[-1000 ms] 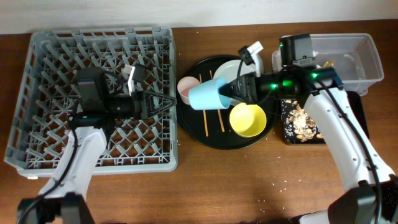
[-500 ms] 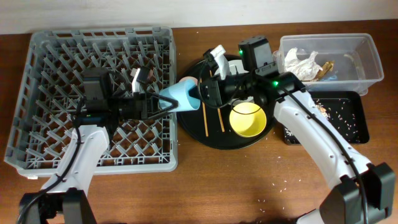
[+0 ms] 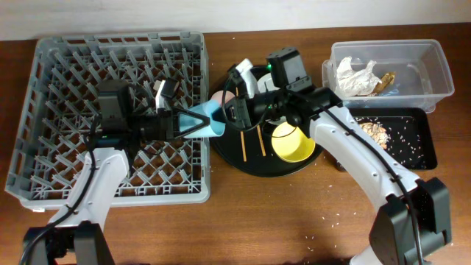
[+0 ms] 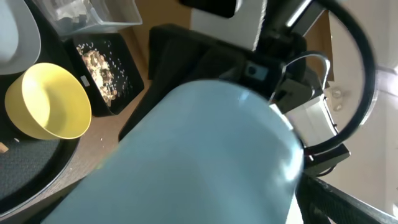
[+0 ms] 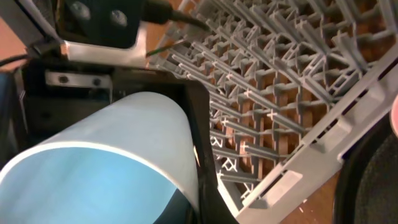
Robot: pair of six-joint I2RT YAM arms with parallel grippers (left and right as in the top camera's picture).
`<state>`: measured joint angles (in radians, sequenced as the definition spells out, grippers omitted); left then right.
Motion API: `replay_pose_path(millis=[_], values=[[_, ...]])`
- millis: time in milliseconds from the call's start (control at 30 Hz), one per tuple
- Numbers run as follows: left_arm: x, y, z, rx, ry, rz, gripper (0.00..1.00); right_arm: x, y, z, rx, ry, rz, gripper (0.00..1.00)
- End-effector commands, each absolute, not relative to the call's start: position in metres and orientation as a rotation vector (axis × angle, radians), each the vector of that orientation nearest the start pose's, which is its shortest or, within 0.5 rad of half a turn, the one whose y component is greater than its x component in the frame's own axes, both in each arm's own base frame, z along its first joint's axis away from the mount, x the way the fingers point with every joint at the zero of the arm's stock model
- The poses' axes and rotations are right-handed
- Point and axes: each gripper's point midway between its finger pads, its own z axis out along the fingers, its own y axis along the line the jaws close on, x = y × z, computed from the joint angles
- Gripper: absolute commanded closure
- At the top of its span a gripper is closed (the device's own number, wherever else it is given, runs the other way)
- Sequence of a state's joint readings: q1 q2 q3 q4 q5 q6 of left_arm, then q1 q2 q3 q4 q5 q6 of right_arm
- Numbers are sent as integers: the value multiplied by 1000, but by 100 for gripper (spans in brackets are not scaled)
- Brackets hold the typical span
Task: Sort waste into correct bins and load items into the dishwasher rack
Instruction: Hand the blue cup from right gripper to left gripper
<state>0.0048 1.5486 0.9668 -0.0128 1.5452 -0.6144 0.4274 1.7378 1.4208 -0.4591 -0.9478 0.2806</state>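
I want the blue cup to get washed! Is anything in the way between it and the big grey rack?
Nothing visible blocks it. The small blue cup, gripped by the right gripper, hangs at the right edge of the large grey plastic rack, whose pegs nearby are bare. Only the open left gripper reaches toward it there.

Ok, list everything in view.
Dishwasher rack: one, grey, table's left.
Round tray: one, black, centre.
Blue cup: one, blue, held at rack's right edge.
Pink cup: one, pink, round tray, mostly hidden.
Bowl: one, yellow, round tray.
Plate: one, whitish, round tray.
Chopsticks: two, wooden, round tray.
Tub: one, clear, far right.
Napkin: one, white, in tub.
Wrapper: one, brown-gold, in tub.
Shallow tray: one, black, beside tub.
Food scraps: scattered, brownish, in shallow tray.
Left arm: jaws open, flanking blue cup.
Right arm: jaws shut on blue cup.
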Motion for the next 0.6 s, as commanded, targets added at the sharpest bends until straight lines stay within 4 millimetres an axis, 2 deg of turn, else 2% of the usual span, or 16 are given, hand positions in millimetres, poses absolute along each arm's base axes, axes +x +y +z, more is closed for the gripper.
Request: replay_pose_path(millis=[0,33,100,300,333,400,433,500,567], values=[[319,-162,256,351,2007,-1999,9,337,313,230,-698,2273,1488,96],[320,-160,256,346,2006,-1996,17,337,313,230,-698,2273,1488,96],[321,-157,256,333,2006,-1992,26,338,313,229,-696,2274,1482,96],[321,-157,256,329,2009,-1995,31,341,312,229,-688,2272,1463,96],[321,-157,256,329,2008,-1995,33,342,312,229,-687,2272,1463,93],[321,-157,256,330,2008,-1995,40,342,312,229,-687,2270,1462,55],[321,-157,256,335,2005,-1991,44,343,311,229,-684,2267,1460,44],[323,-157,259,380,1978,-1961,48,349,305,230,-665,2264,1452,34],[327,-155,263,435,1938,-1907,49,356,296,229,-627,2271,1446,29]])
